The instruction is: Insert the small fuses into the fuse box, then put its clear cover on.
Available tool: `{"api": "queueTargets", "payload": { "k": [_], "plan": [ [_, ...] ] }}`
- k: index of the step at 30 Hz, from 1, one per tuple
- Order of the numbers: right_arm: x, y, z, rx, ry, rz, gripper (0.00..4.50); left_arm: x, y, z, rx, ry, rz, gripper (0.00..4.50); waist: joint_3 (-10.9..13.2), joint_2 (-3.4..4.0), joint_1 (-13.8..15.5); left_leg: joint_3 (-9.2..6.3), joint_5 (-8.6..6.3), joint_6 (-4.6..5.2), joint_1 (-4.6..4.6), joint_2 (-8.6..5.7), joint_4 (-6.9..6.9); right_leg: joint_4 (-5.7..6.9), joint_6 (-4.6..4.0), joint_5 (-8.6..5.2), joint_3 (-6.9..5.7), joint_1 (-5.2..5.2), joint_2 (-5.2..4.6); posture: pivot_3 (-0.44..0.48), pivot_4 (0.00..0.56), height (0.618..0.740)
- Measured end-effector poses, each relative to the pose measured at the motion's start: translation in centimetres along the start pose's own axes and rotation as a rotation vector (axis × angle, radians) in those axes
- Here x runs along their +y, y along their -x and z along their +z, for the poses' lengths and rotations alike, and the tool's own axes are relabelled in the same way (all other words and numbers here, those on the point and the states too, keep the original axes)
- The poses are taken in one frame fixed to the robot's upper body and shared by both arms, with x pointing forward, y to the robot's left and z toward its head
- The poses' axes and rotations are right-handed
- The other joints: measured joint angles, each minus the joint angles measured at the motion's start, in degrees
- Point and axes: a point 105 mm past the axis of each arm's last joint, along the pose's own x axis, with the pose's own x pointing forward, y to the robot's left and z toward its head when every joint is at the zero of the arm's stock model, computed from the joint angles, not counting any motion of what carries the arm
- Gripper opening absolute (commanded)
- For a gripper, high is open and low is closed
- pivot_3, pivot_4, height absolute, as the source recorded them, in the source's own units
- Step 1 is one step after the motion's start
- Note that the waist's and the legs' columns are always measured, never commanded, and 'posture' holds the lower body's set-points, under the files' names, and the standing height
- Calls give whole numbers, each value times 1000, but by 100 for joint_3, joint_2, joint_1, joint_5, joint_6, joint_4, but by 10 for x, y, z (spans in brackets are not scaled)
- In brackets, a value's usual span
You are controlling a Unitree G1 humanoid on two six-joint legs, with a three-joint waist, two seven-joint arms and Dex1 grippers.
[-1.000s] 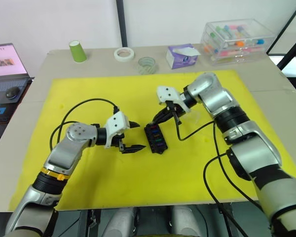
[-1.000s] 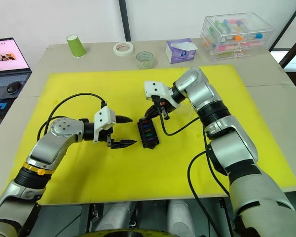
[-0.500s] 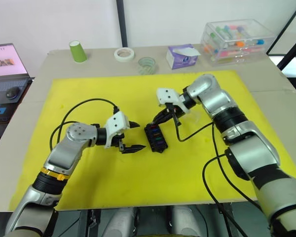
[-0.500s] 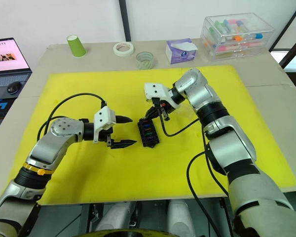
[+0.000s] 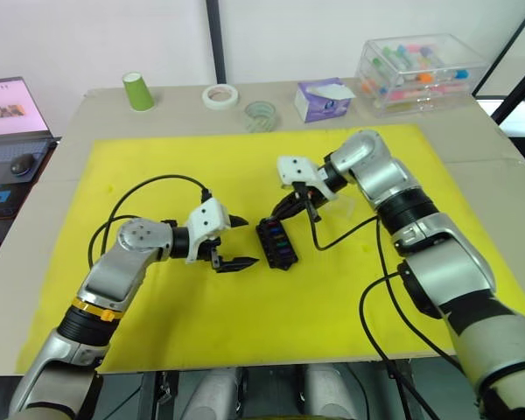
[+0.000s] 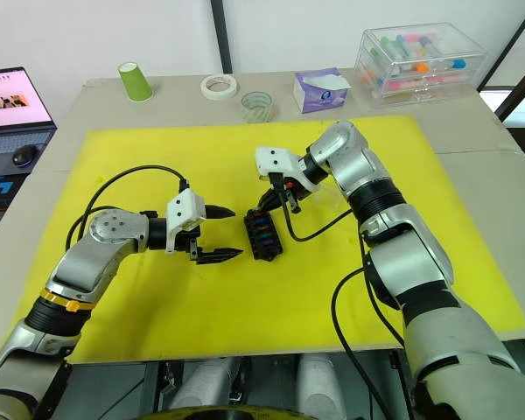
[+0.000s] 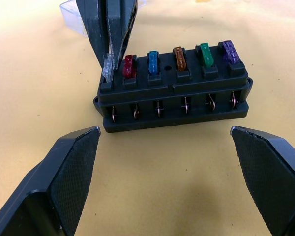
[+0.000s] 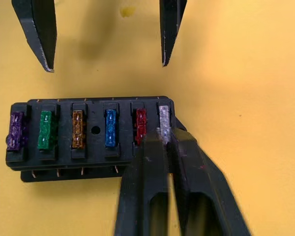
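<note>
The black fuse box point(image 5: 274, 244) lies mid-mat on the yellow mat point(image 5: 157, 324). Purple, green, amber, blue and red small fuses point(image 8: 77, 129) sit in a row of its slots. My right gripper point(image 8: 163, 133) is shut on a clear fuse point(image 7: 108, 67) at the end slot beside the red one. My left gripper point(image 5: 248, 240) hovers open just left of the box, its fingers point(image 7: 69, 172) spread narrower than the box is long and not touching it. The clear cover point(image 7: 71, 14) lies on the mat behind the right gripper.
Along the table's back edge stand a green cup point(image 5: 138, 90), a white tape roll point(image 5: 220, 95), a clear tape roll point(image 5: 260, 115), a purple tissue box point(image 5: 324, 98) and a large clear storage box point(image 5: 420, 70). A laptop point(image 5: 9, 109) sits at the far left.
</note>
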Motion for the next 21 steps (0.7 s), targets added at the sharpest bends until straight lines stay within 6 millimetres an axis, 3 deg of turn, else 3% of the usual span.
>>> {"api": "queueTargets", "payload": {
  "k": [1,16,19,21],
  "plan": [
    [0,1,2,-3,7,-3,1332,0,0,0,0,0,0,4500,0,0,1,0,0,0,0,0,0,0,0,0,0,-1,0,0,150,740],
    [2,10,26,-60,34,-4,1332,0,0,0,1,0,5,4500,0,0,2,0,0,0,0,-1,0,1,0,0,0,-2,-1,0,150,740],
    [4,14,31,-79,41,-5,775,0,0,0,1,0,6,4500,0,0,4,0,0,0,0,-1,0,1,0,0,0,-1,-1,0,150,740],
    [7,12,28,-86,31,-1,84,1,0,0,1,0,7,4500,0,0,6,0,0,0,0,-1,0,1,0,0,0,-1,-1,0,150,740]
  ]
}}
